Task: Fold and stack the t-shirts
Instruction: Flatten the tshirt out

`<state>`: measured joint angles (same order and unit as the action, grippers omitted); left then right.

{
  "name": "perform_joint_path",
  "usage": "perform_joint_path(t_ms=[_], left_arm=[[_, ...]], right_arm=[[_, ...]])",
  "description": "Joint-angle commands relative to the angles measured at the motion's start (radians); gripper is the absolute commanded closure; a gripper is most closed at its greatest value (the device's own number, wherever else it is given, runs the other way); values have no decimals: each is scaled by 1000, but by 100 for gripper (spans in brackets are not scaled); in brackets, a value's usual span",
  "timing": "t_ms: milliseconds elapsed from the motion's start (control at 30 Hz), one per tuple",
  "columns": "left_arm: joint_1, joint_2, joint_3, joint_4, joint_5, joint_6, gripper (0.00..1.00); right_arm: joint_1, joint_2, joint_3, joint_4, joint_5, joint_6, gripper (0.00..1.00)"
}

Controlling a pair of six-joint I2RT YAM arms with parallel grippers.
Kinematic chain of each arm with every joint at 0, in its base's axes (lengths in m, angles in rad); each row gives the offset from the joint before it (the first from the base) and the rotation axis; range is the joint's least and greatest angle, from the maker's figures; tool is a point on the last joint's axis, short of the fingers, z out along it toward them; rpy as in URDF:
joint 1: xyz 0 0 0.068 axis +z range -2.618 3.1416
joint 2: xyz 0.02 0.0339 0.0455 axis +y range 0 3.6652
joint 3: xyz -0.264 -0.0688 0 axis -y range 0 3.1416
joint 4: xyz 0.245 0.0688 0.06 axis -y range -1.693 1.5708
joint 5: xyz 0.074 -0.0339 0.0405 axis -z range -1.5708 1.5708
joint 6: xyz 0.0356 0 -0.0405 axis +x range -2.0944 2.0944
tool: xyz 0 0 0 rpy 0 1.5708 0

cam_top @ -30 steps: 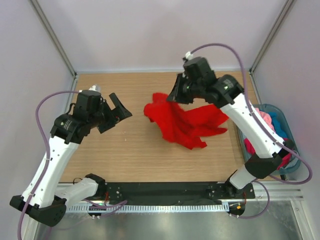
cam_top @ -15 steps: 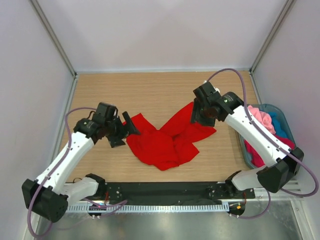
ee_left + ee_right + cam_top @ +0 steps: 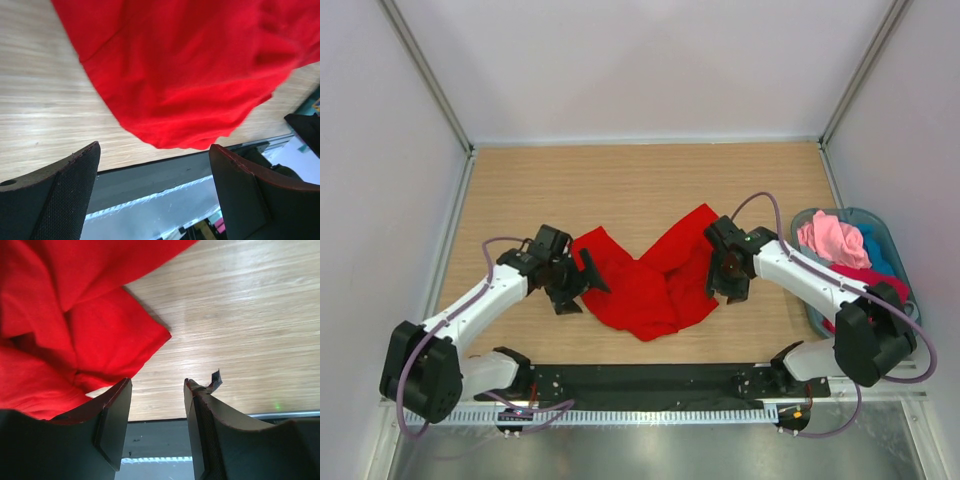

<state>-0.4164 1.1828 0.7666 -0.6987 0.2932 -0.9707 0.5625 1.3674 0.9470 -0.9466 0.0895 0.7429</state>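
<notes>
Both end effectors hang low over the tabletop (image 3: 620, 190) with nothing in them. The left end effector (image 3: 582, 288) is spread wide at the left edge of the red t-shirt (image 3: 645, 285). Its wrist view shows the two pads far apart, with only bare wood and the cloth's rounded hem ahead of them. The right end effector (image 3: 728, 290) sits at the shirt's right edge, parted less widely. Between its pads lies bare wood, and a folded corner of red cloth lies just beside the inner pad. Whether that pad touches the cloth cannot be told.

The red t-shirt lies crumpled near the middle of the tabletop, between the two arms. Two lobes point away from the arms, and overlapping layers are bunched toward the near edge. A pink t-shirt (image 3: 830, 238) and a teal one (image 3: 873, 250) sit in the basket (image 3: 890, 232) at the right. No folded stack is visible.

The step in hand looks like laying this first shirt out flat, so the task is at an early stage. The next move probably calls for each end effector to close on a single layer at an outer edge, a hem or a shoulder. The two would then draw apart to spread the cloth. Pinching several layers at once would likely keep the wrinkles in.
</notes>
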Motion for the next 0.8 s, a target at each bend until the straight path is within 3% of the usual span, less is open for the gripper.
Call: perform_joint_path(t_ms=[0, 267, 667, 700, 733, 767], left_arm=[[-28, 11, -53, 93, 40, -49, 10], [-56, 57, -92, 160, 35, -85, 14], [-81, 100, -164, 211, -9, -120, 27], [-81, 106, -164, 217, -15, -120, 29], [-82, 122, -164, 223, -17, -118, 32], [-81, 130, -162, 228, -20, -117, 40]], right_arm=[[-7, -30, -63, 147, -42, 72, 48], [-27, -4, -206, 325, -30, 85, 48], [-36, 96, -241, 413, 3, 61, 53], [-36, 98, -238, 407, 12, 62, 55], [-36, 101, -229, 393, 27, 67, 65], [-36, 95, -220, 343, 44, 73, 71]])
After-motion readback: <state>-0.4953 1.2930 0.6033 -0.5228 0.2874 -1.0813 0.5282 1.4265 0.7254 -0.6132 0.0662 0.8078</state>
